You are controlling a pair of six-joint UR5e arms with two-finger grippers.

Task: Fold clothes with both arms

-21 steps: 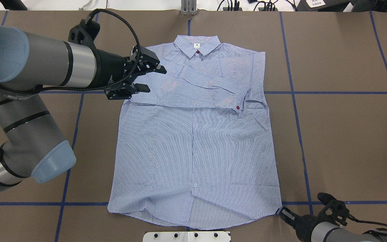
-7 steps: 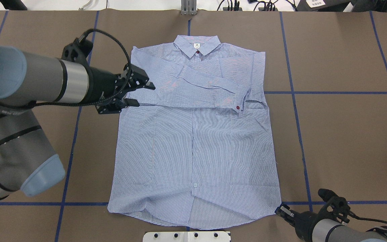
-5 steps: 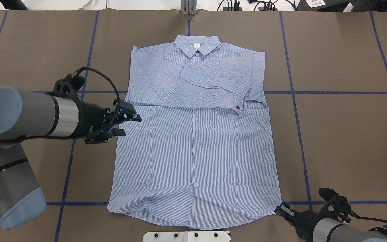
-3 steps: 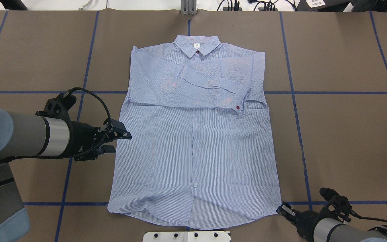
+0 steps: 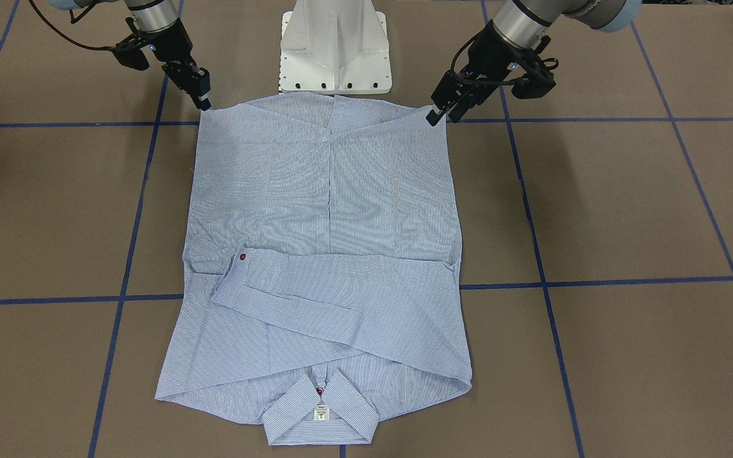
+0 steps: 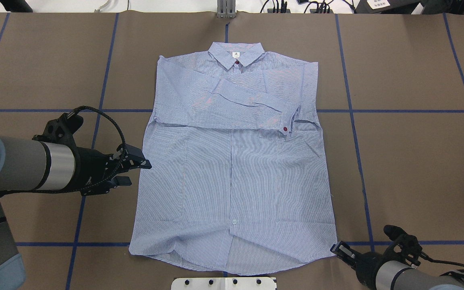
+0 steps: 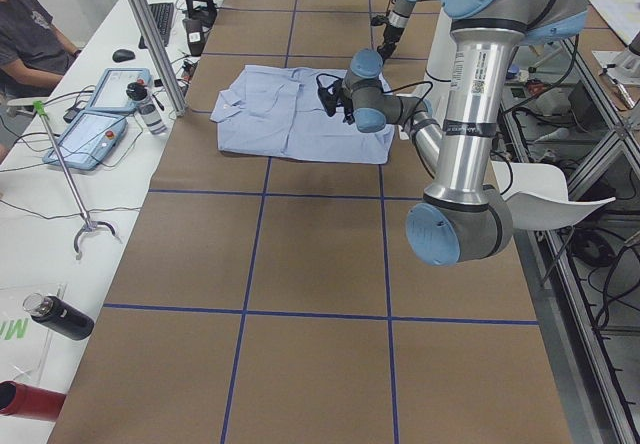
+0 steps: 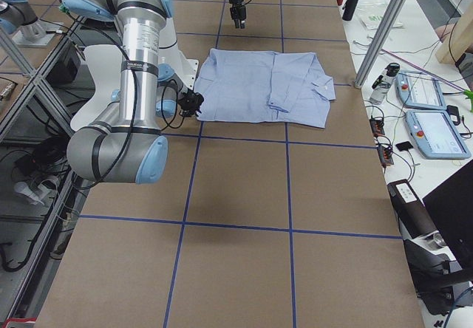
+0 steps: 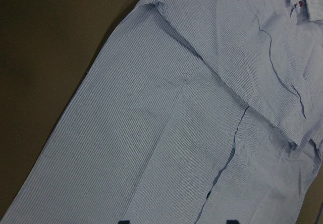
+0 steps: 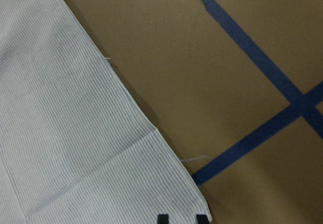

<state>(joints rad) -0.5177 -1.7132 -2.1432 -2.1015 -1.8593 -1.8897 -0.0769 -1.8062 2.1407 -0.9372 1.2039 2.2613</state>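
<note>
Left claw (image 6: 138, 173) has left the shoulder, where it hung over the folded sleeve (image 6: 248, 106) three seconds ago, and has travelled back along the left side seam of the shirt (image 6: 232, 181). It now sits just beside that edge, jaws well apart and holding nothing; its wrist view shows both fingertips spread over bare cloth. The front view puts it closer to the hem corner than the overhead does, as it is well above the table. Right claw (image 6: 338, 250) has barely shifted and waits at the right hem corner (image 10: 199, 208), fingers a little apart, nothing pinched. Shirt lies flat, face up, centred on the table, collar (image 6: 236, 53) at the far side, both sleeves crossed over the chest and unmoved since release. Reading: sleeve stage done; the arms are lining up on the two hem corners, probably for the bottom-to-collar fold. Surface: brown paper (image 6: 417, 169) with a blue tape grid (image 6: 397, 110), white pedestal (image 5: 335, 44) at the near hem. Room: side bench with control tablets (image 7: 85, 134), a seated person (image 7: 25, 29).
</note>
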